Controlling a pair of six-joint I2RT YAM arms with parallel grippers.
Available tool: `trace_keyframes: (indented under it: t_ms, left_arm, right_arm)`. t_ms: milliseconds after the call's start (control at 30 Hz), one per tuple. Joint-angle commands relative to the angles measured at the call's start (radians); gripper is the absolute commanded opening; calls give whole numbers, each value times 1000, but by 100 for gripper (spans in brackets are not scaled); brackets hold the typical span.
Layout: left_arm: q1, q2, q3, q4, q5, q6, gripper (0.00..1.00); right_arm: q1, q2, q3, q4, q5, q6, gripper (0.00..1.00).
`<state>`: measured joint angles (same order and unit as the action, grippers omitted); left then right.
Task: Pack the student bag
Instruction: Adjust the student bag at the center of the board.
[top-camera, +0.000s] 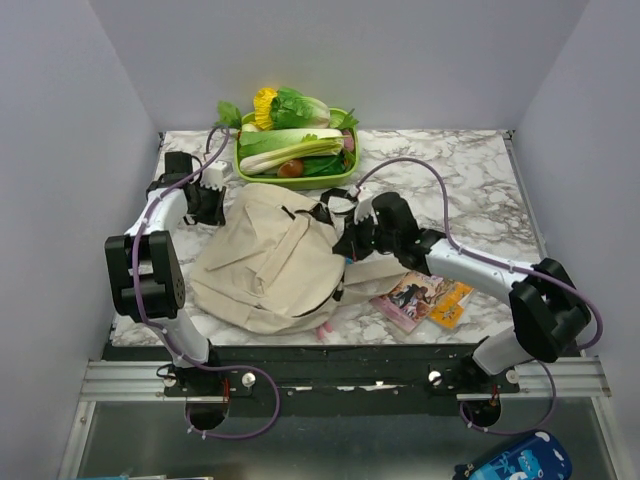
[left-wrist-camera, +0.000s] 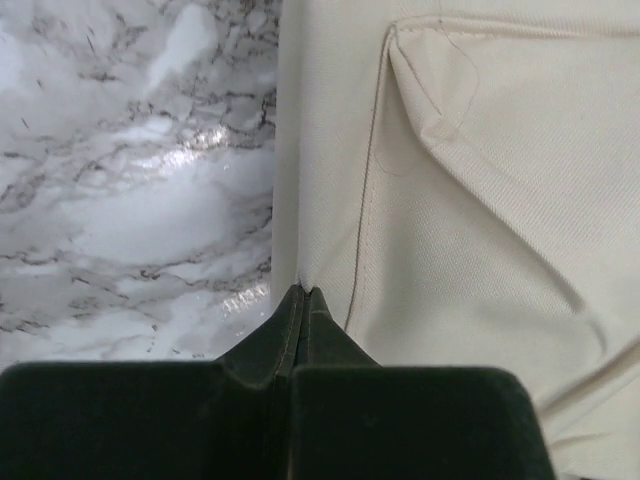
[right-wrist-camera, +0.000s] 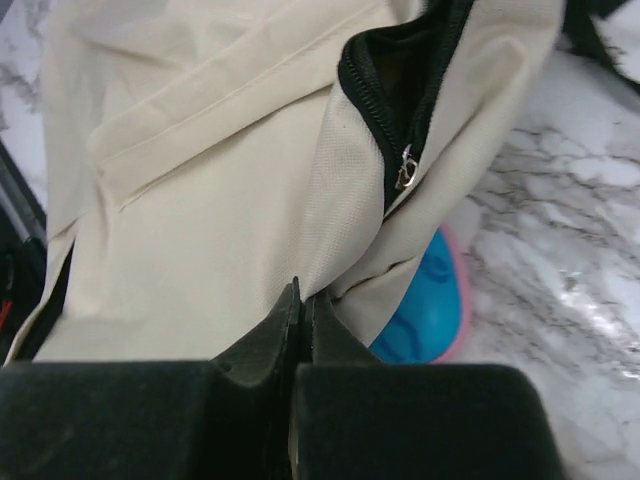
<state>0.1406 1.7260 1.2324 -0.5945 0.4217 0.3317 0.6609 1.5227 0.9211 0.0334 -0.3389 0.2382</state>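
The student bag (top-camera: 265, 265) is a soft beige backpack lying flat in the middle of the marble table. My left gripper (top-camera: 215, 207) is at its back left edge, and in the left wrist view the gripper (left-wrist-camera: 303, 291) is shut on a seam of the bag (left-wrist-camera: 470, 200). My right gripper (top-camera: 350, 240) is at the bag's right side; in the right wrist view the gripper (right-wrist-camera: 308, 295) is shut on a fold of the bag (right-wrist-camera: 200, 200) just below its black zipper (right-wrist-camera: 385, 120), which gapes open. A silver zipper pull (right-wrist-camera: 405, 172) hangs there.
A green tray (top-camera: 345, 178) of vegetables stands at the back, just behind the bag. A picture book (top-camera: 425, 298) lies right of the bag under the right arm. A blue and pink object (right-wrist-camera: 425, 310) pokes out from under the bag. Walls close in on both sides.
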Motion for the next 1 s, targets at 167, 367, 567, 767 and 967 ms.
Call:
trace_keyframes:
  t_ms: [167,367,567,767,967]
  left_arm:
    - [-90,30,72,55,3,-49,0]
    - [-98,11,114,10,-9,-23,0]
    - [-99,-51,137,-85,12,39,0]
    - [-98,-72,185,-186,22,84,0]
    - [-101,-75,222,-237,-14,104,16]
  right_arm:
    - [184,-15,-77,-27,80,168,74]
    - [151,-50,22,-142,254,87,100]
    - [45,-61,50,-122,262,92,93]
    - [0,-36,65,-113,232,95,91]
    - [-12,20,76,-14,203,99,83]
